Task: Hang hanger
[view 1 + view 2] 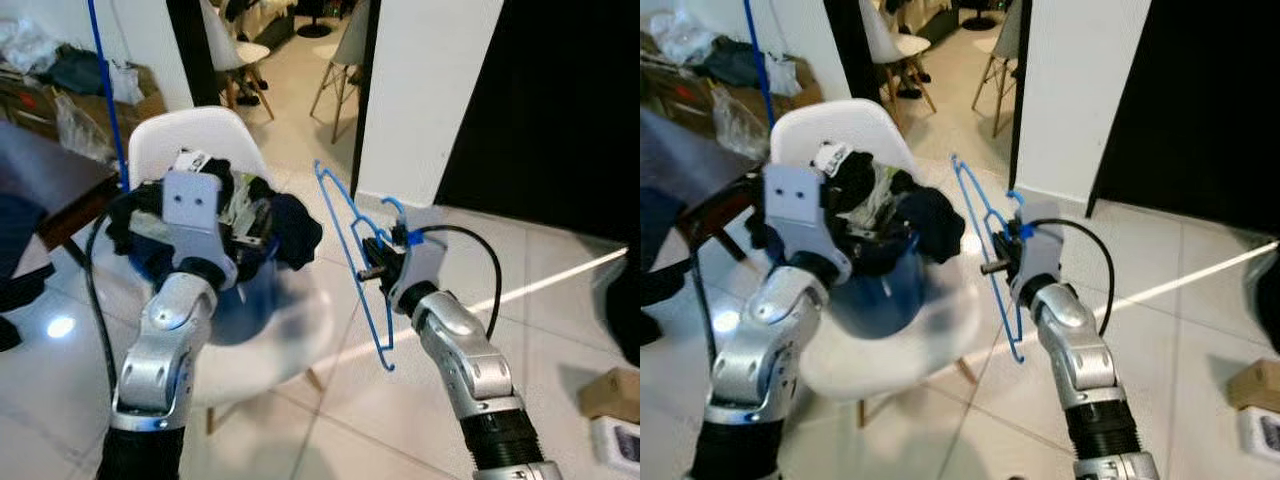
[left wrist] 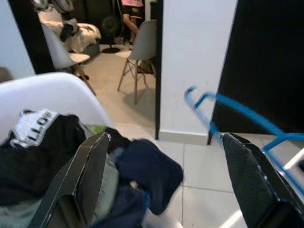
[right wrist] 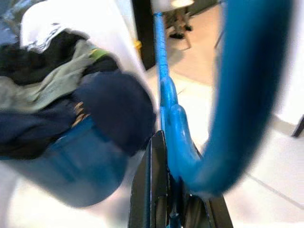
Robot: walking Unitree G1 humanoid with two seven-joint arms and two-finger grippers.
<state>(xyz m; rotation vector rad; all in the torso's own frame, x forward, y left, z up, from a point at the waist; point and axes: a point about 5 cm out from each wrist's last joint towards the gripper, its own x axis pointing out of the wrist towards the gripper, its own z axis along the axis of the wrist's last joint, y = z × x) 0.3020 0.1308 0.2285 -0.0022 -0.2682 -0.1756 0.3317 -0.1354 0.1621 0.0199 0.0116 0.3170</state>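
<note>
A thin blue plastic hanger (image 1: 352, 262) hangs in the air to the right of a white chair (image 1: 200, 140), held edge-on with its hook (image 2: 195, 95) toward the wall. My right gripper (image 1: 376, 258) is shut on the hanger (image 3: 173, 128) near its neck. My left gripper (image 1: 245, 228) is raised over the chair's pile of dark clothes (image 1: 285, 225), its fingers (image 2: 80, 175) spread wide with nothing between them. The clothes (image 2: 57, 147) lie just below it.
A white wall corner (image 1: 420, 90) and a dark doorway (image 1: 550, 100) stand to the right. More chairs (image 1: 345, 55) are farther back. A dark table (image 1: 45, 185) is at the left, and a cardboard box (image 1: 610, 392) sits on the tiled floor at the right.
</note>
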